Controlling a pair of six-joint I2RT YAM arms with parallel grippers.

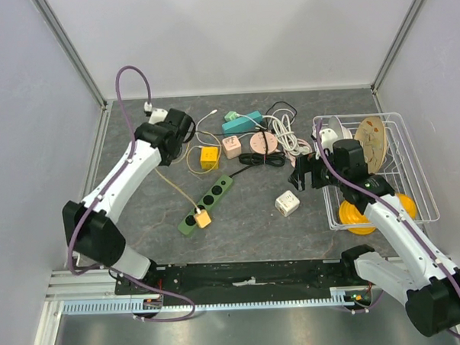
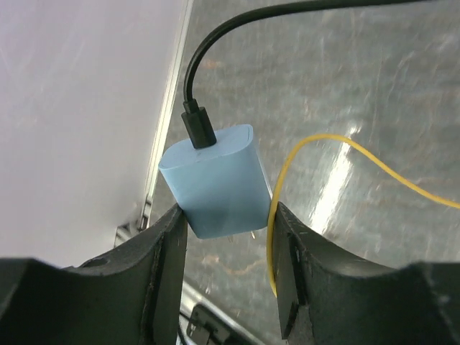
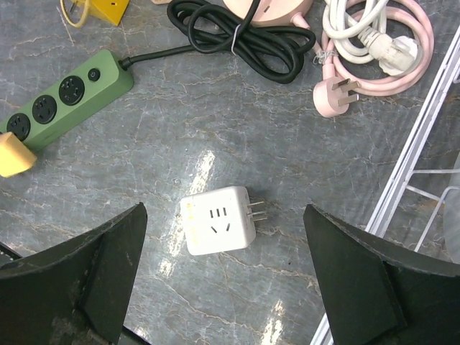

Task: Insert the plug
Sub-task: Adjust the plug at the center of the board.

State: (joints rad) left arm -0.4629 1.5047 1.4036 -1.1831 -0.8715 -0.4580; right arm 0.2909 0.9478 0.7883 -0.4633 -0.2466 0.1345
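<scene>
Left tool (image 2: 230,226) pinches smooth, rounded blue charger (image 2: 215,183).

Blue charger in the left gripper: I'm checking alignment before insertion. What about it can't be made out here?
- Left wrist: blue charger's prongs mostly hidden under its own body, between the left gripper's fingers.
- Top external: charger covered by the left gripper.
- Top external: green power strip's free sockets too small to read.
- Left wrist: strip outside the frame.
</scene>
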